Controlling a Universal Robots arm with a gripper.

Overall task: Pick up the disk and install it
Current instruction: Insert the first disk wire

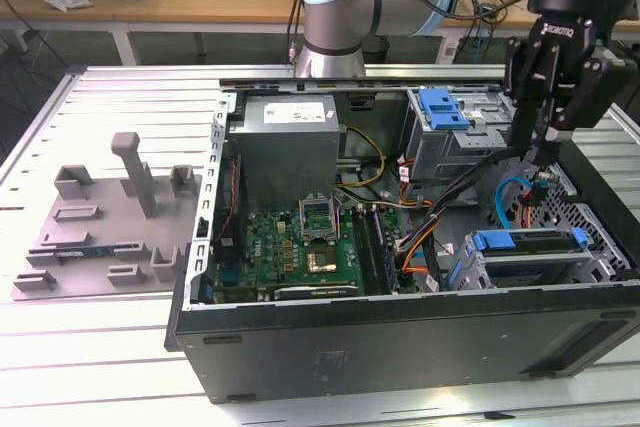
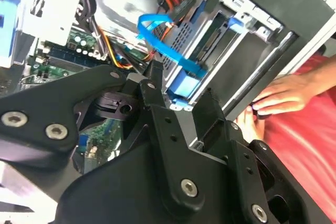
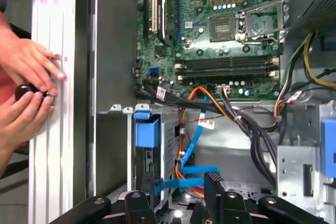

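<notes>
The gripper (image 1: 533,152) hangs released inside the open computer case (image 1: 400,347), its two black fingers (image 3: 212,182) spread apart with nothing gripped between them. A blue flat cable (image 3: 194,140) loops through the space right under the fingertips, crossing the gap between them in both wrist views. Orange and black wire bundles (image 3: 210,100) run close alongside it.

Just below the gripper, apart from it, the disk (image 1: 525,240) sits in the perforated metal drive cage (image 1: 590,217) at the case's corner. Its blue carrier frame shows along the top of the bay.

Level with the gripper, on the exterior view's left of it, stands a second grey metal cage with a bare blue latch (image 1: 445,107). Further that way lie the green motherboard (image 1: 300,247) and the grey power supply box (image 1: 285,147).

Outside the case wall nearest the drive cage, a person's hands (image 3: 29,64) rest on the ribbed metal tabletop (image 1: 100,347), with a small dark round thing (image 3: 23,92) under the fingers. Well away from the gripper, beyond the far end of the case, a grey plastic tray with upright posts (image 1: 110,217) lies on the tabletop.
</notes>
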